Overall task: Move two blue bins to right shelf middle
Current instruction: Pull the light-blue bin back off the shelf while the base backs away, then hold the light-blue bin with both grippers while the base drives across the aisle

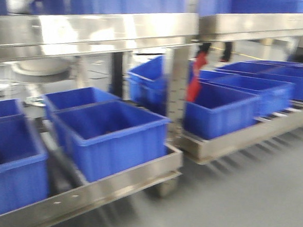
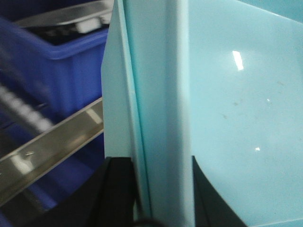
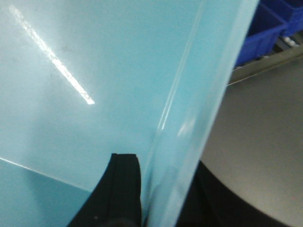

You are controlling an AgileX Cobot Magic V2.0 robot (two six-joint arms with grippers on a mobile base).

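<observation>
Open blue bins [image 1: 109,136] are seen standing in rows on the lower steel shelf [image 1: 111,185] of the nearer rack, and more blue bins [image 1: 221,110] on the rack to the right. The insides that can be seen are bare. Further blue containers are cut off at the top edge above the upper shelf [image 1: 94,33]. A red object [image 1: 194,80] is seen beside the steel post, too smeared to be identified; the whole front view is blurred.

In both wrist views a pale blue bin [image 2: 236,118] is shown very close, only its wall and rim being visible. The left gripper [image 2: 161,198] is clamped on that rim, one black finger lying against each face. The right gripper [image 3: 165,194] is likewise clamped on the pale blue bin [image 3: 71,71], its fingers pressed to either side of the wall. What the bin holds cannot be told.

Behind it, a dark blue bin [image 2: 61,61] and a steel rail [image 2: 52,142] are made out on the left side, and the grey floor [image 3: 255,142] on the right.
</observation>
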